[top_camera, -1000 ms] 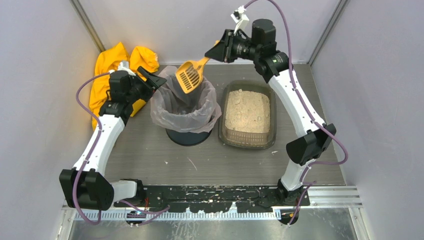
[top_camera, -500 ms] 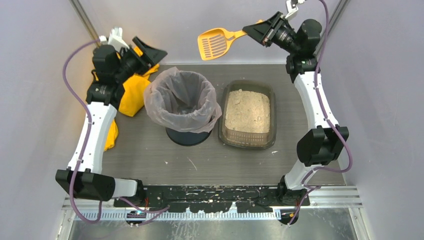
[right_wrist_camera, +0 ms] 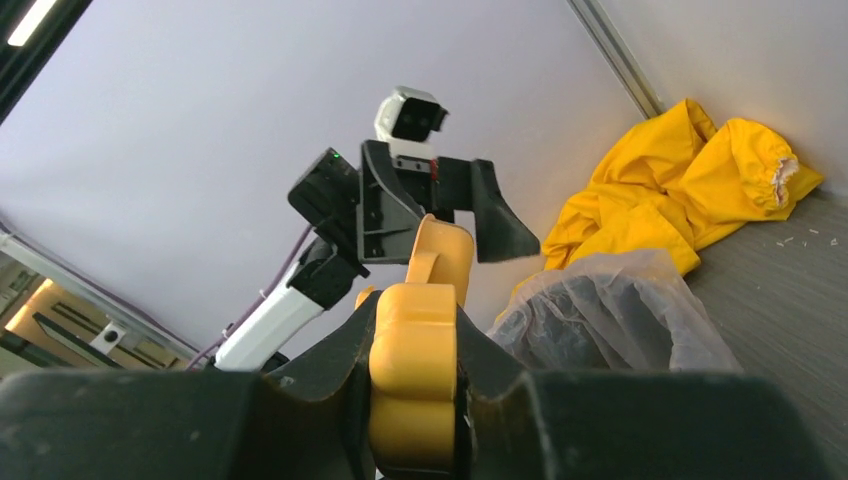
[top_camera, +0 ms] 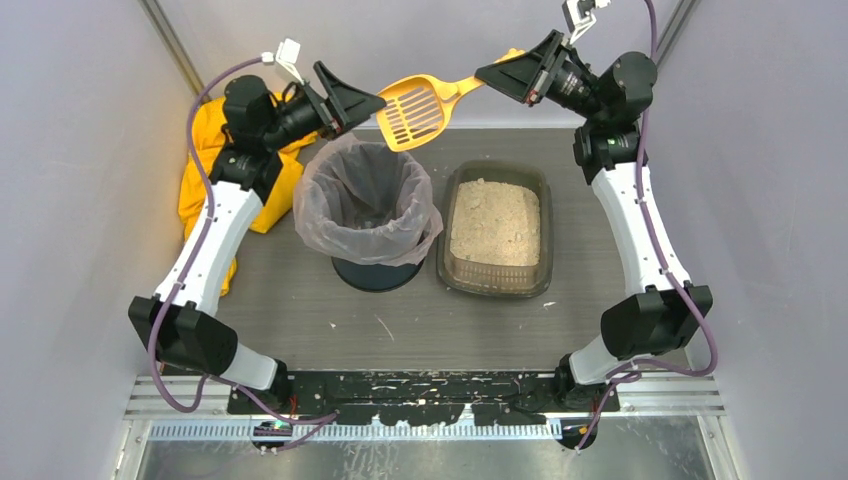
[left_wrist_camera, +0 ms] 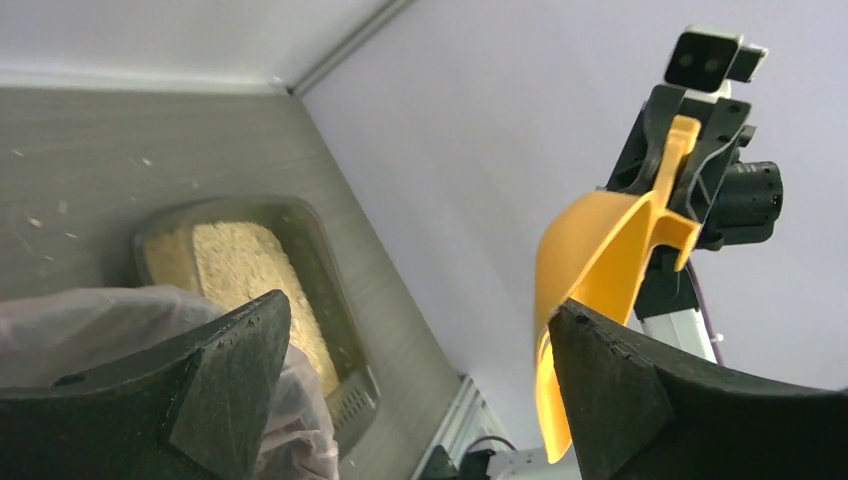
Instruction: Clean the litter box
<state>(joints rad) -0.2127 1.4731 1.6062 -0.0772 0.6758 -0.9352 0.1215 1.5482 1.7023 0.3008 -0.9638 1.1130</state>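
Observation:
The litter box (top_camera: 495,286), a shallow dark tray of beige litter, lies right of centre on the table; its wall (left_wrist_camera: 336,300) also shows in the left wrist view. An orange slotted scoop (top_camera: 412,108) hangs in the air above the back rim of the bin. My right gripper (top_camera: 492,70) is shut on its handle (right_wrist_camera: 415,380). My left gripper (top_camera: 352,100) stands wide open just left of the scoop head. In its own view the scoop (left_wrist_camera: 590,250) sits beside the right finger (left_wrist_camera: 620,390), with nothing between the jaws (left_wrist_camera: 418,305).
A round bin with a clear bag liner (top_camera: 312,195) stands left of the litter box, under the scoop. A yellow cloth (top_camera: 205,170) is bunched in the back left corner. Litter crumbs dot the table and the front rail.
My left gripper swung right from over the yellow cloth to beside the scoop, and its jaws opened wider. The right gripper brought the scoop up.

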